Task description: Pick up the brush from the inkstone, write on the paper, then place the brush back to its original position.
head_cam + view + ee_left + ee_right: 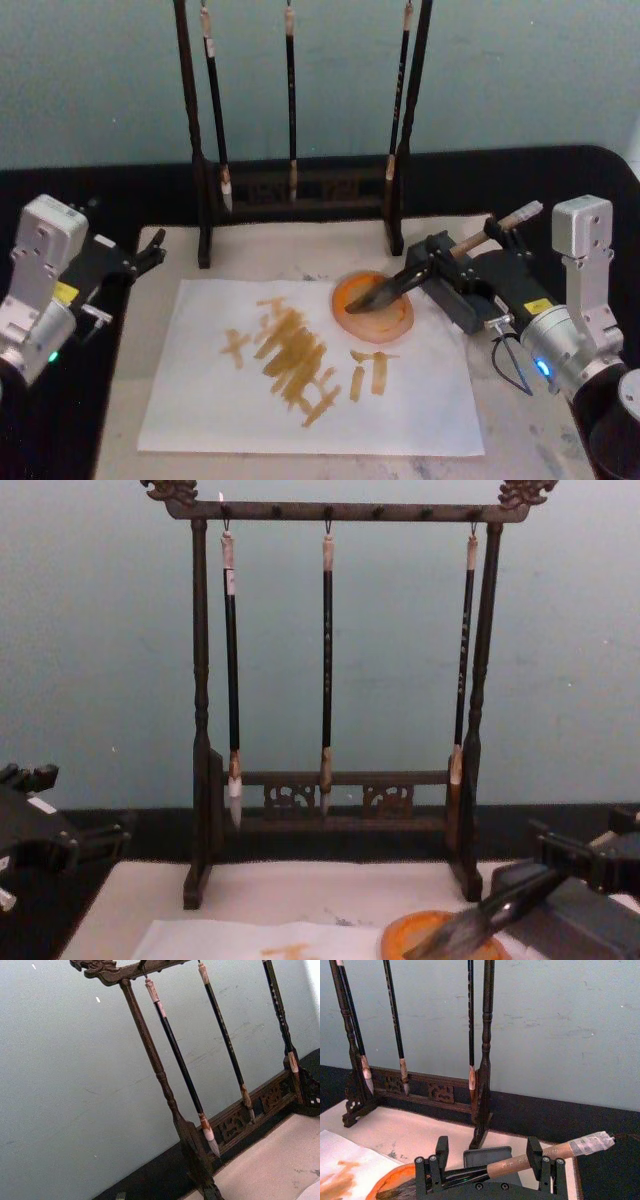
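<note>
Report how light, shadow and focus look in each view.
Head view: even soft light, faint shadow beside the brush, paper slightly washed out. Chest view: dim, the right gripper blurred up close. Right wrist view: rack fairly sharp. Left wrist view: tilted, wall flatly lit.

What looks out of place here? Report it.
Nothing is spilled or toppled. The brush, between the right gripper's open fingers, lies tilted with its tuft on the orange dish; the paper carries ochre strokes.

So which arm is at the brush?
The right: its claw is open around the brush, whose tip lies on the orange dish. The left claw sits off the paper's left side.
</note>
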